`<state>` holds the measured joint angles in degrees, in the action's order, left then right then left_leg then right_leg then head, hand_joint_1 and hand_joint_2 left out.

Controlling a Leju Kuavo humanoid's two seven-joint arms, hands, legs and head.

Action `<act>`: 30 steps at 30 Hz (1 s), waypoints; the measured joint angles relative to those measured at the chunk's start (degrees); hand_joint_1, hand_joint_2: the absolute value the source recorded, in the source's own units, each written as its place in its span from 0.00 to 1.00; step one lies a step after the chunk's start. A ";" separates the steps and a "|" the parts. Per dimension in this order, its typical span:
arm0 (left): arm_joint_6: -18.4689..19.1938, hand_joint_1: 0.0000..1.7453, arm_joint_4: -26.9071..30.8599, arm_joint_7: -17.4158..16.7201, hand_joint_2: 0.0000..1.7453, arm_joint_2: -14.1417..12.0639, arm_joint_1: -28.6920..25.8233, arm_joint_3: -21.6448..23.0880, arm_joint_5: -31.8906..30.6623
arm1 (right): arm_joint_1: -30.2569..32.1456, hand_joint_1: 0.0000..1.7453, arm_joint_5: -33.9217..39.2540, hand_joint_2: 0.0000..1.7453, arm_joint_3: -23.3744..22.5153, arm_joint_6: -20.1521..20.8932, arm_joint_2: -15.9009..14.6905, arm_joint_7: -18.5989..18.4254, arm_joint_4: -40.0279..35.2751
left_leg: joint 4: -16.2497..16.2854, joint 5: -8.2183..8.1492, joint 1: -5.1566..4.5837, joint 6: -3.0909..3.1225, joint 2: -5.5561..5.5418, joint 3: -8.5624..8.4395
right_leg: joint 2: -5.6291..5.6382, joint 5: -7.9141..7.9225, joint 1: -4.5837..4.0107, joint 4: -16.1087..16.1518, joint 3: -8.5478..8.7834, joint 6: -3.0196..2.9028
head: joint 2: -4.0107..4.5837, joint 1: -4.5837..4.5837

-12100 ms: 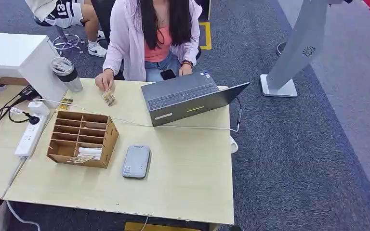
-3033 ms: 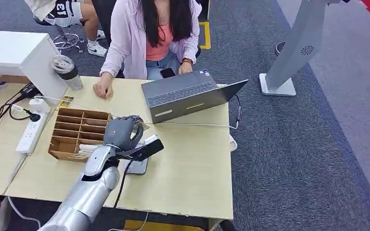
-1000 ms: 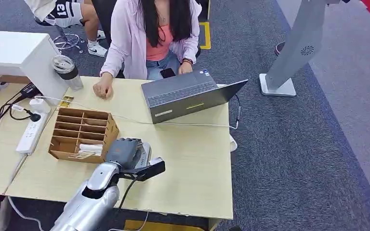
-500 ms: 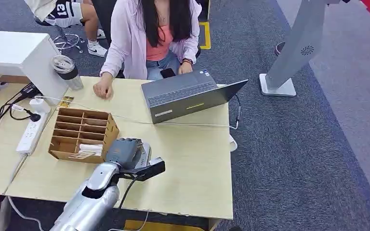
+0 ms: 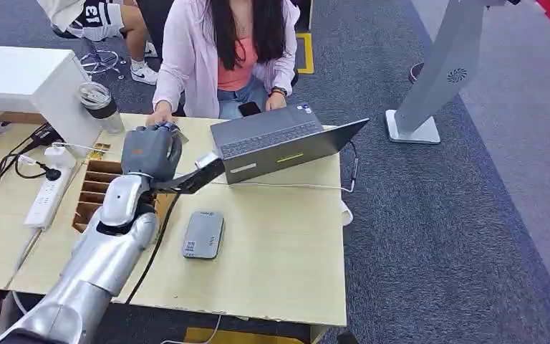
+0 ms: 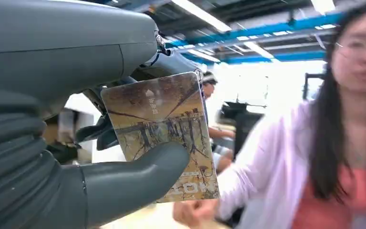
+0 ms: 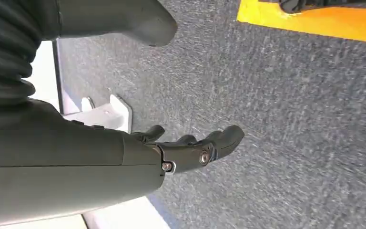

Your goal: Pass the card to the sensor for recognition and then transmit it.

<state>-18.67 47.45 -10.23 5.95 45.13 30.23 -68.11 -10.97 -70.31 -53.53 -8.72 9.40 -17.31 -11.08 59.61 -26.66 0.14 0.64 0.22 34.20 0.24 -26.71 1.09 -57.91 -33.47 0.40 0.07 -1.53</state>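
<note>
Reaching across the desk (image 5: 286, 265) toward the seated person (image 5: 225, 54), the left hand (image 5: 150, 152) is pinching the printed card (image 6: 164, 131) between thumb and fingers, apparently offering it for handover. The grey sensor pad (image 5: 203, 235) is lying below, well apart, while the right hand (image 7: 190, 145) is hanging loosely spread, holding nothing.

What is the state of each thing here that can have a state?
card: held up by the left hand, near the person
left hand: grips the card
right hand: holds nothing, fingers apart
laptop: lid open
sensor: lying flat, uncovered
tumbler: upright, lidded
</note>
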 joint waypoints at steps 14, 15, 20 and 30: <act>-1.84 1.00 -9.05 0.13 1.00 1.77 7.72 -4.32 -1.66 | -1.05 0.00 -0.81 1.00 0.22 0.39 0.74 -0.50 0.04 | 0.01 0.04 0.00 -0.04 -0.03 0.11 | -0.02 0.02 0.00 0.00 -0.08 -0.02 | 0.00 0.00; -1.84 1.00 -9.24 0.13 1.00 1.86 7.71 -4.39 -1.68 | -1.05 0.00 -0.81 1.00 0.22 0.39 0.74 -0.50 0.04 | 0.01 0.04 0.00 -0.04 -0.03 0.11 | -0.02 0.02 0.00 0.00 -0.08 -0.02 | 0.00 -0.02; -1.84 1.00 -9.97 0.13 1.00 1.95 7.76 -4.59 -1.68 | -1.06 0.00 -0.83 1.00 0.22 0.39 0.74 -0.50 0.04 | 0.01 0.04 0.01 -0.04 -0.02 0.11 | -0.01 0.02 -0.01 -0.01 -0.09 -0.02 | 0.00 0.00; -1.86 1.00 -10.58 0.13 1.00 2.10 7.83 -4.61 -1.86 | -1.07 0.00 -0.81 1.00 0.22 0.44 0.76 -0.46 0.04 | 0.01 0.04 0.00 -0.04 -0.02 0.15 | -0.01 0.02 0.00 0.00 -0.12 -0.02 | 0.00 0.00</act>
<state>-20.52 36.87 -10.10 8.04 52.96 25.62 -69.96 -12.04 -71.12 -53.31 -8.28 10.16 -17.77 -11.04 59.61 -26.63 0.15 0.60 0.20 34.34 0.23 -26.69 1.08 -57.92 -33.58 0.38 0.07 -1.53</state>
